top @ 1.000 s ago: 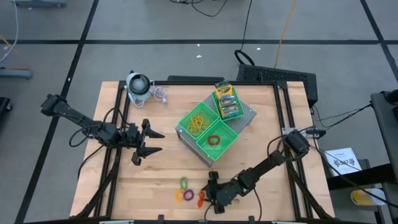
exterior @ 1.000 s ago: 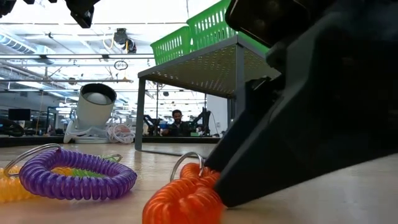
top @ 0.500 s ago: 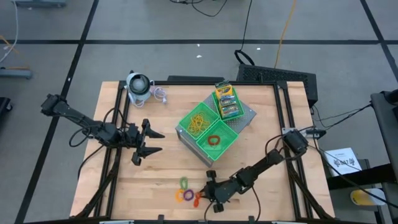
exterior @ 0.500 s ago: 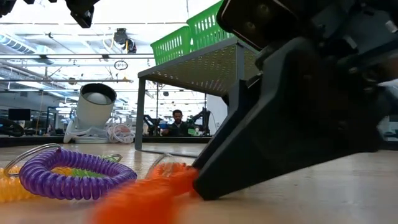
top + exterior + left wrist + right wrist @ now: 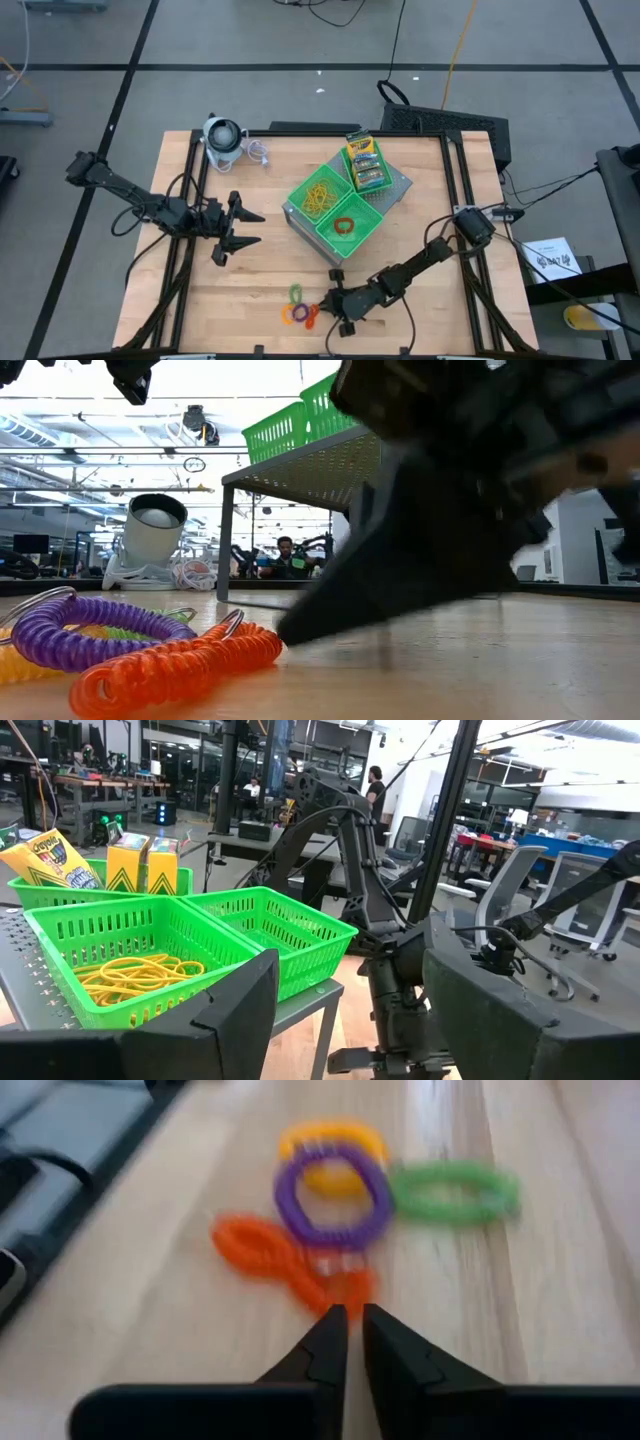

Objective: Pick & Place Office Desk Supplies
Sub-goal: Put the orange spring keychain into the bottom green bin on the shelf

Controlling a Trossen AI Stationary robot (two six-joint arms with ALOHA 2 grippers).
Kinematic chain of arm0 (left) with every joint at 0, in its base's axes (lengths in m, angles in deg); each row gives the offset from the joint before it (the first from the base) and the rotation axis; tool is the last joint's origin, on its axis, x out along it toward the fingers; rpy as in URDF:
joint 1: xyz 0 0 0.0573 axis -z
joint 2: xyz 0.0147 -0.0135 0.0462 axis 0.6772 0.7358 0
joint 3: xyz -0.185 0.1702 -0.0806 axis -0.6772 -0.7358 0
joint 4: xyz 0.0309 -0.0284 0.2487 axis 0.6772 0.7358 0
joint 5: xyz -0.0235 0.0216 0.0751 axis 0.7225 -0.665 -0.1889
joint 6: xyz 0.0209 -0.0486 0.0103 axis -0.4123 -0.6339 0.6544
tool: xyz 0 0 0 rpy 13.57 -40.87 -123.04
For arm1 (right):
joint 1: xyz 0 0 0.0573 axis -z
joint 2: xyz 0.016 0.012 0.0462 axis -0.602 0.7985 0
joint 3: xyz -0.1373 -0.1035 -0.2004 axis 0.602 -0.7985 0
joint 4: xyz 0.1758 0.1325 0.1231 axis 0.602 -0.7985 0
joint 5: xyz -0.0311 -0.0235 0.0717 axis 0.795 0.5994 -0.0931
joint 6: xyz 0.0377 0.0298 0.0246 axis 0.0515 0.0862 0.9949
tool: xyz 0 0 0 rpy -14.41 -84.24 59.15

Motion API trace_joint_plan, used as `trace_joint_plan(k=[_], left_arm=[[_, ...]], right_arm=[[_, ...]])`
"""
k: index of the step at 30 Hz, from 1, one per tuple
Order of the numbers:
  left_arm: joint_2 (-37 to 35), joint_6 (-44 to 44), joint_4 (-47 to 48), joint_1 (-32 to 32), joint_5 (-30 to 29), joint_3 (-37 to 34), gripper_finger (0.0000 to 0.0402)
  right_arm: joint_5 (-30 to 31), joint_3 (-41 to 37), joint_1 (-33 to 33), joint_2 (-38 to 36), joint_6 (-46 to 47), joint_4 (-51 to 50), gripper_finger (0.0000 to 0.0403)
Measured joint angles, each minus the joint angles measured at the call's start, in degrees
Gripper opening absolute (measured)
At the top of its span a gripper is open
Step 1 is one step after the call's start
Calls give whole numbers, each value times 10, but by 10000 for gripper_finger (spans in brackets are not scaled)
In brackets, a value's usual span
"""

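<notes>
Because the orange springy plastic coil ring (image 5: 285,1265) looks light and stretchy, grab its end; the right gripper's (image 5: 347,1325) jaws look nearly shut, just short of that end.

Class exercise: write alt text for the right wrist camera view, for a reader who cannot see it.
The right gripper has its two dark fingers nearly closed at the end of an orange coil ring on the wooden table. Beyond lie a purple ring overlapping a yellow one, and a green ring.
</notes>
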Motion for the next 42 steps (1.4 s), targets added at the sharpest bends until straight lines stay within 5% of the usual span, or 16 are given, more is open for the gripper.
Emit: trace_joint_plan(k=[12,19,28,42], left_arm=[[0,0,0,0,0,0,258],[0,0,0,0,0,0,257],[0,0,0,0,0,0,258],[0,0,0,0,0,0,257]], right_arm=[[13,0,5,13,-62,70,189],[-31,1,25,29,-61,81,220],[-105,1,24,30,-66,70,171],[-150,1,23,30,-88,73,7]])
